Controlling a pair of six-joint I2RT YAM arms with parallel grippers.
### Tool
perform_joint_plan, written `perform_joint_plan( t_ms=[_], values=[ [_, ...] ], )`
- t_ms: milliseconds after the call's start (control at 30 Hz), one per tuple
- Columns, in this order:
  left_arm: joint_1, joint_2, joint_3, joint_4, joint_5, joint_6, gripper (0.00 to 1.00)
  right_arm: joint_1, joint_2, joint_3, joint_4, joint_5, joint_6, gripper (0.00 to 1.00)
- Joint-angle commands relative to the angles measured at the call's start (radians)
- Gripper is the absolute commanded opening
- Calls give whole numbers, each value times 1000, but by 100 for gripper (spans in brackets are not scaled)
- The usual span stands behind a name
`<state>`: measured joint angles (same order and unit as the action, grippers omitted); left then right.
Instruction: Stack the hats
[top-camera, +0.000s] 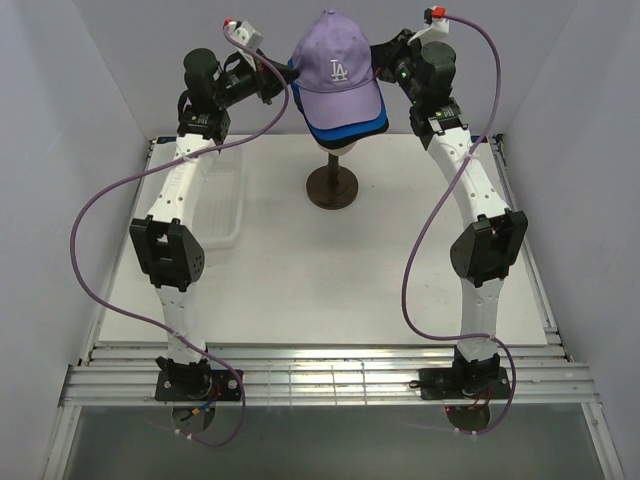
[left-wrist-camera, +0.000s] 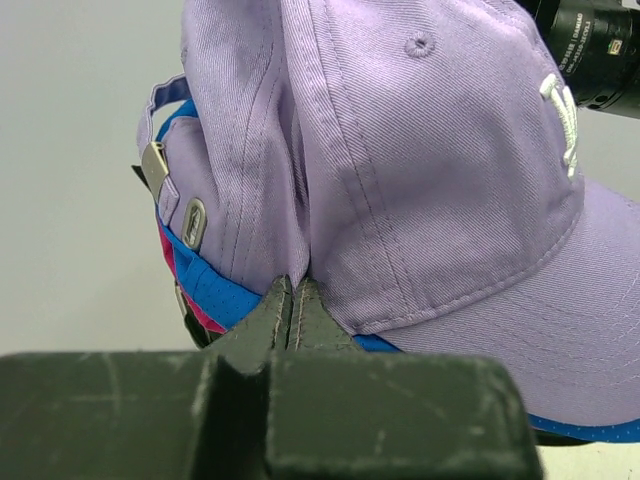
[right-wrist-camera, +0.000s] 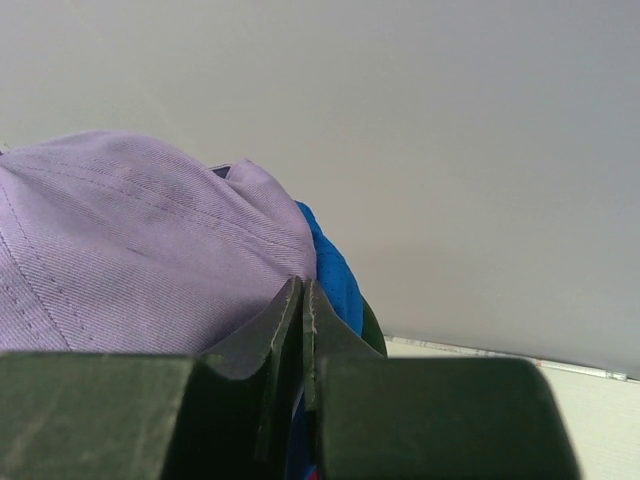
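Left tool (left-wrist-camera: 293, 305) and right tool (right-wrist-camera: 302, 300) each pinch shut on a side hem of the lavender cap (top-camera: 335, 62), which looks soft and light.

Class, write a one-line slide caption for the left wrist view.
Left hand pinches the lavender cap, stacked over the blue cap and magenta cap.

My lavender cap (top-camera: 335, 65) buries the mannequin head (top-camera: 334, 148) — only its neck shows — leaving mere slivers of the blue cap (top-camera: 340, 127) and magenta cap (left-wrist-camera: 198, 312). At the table (top-camera: 300, 290)'s left edge my arm covers part of the basket (top-camera: 230, 205). Whether cloth sits between the pressed tips of my right gripper (right-wrist-camera: 302, 295), I cannot tell.
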<state>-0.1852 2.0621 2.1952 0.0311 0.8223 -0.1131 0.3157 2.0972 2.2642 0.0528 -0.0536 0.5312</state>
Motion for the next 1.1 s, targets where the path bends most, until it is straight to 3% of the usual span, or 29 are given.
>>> perform_joint_plan(
  t_ms=[0, 233, 300, 333, 467, 600, 1067],
  values=[
    [12, -42, -74, -148, 61, 7, 0, 3, 58, -23, -191, 15, -60, 8],
    [12, -45, -51, -152, 48, 4, 0, 5, 20, -23, -176, -3, -73, 12],
    [12, -42, -23, -149, 40, -2, 9, 3, -8, -54, -153, 8, -80, 22],
    [12, -42, -15, -146, 29, -5, 19, 3, -40, -72, -136, 12, -80, 25],
    [13, -40, 12, -148, 9, -5, 29, 2, -83, -103, -74, 26, -83, 39],
    [20, -49, 28, -149, 3, -13, 40, -4, -83, -52, -94, 47, -100, 44],
    [44, -99, 9, -177, 9, -14, 45, -53, -109, -5, -130, 90, -108, 54]
  ],
)
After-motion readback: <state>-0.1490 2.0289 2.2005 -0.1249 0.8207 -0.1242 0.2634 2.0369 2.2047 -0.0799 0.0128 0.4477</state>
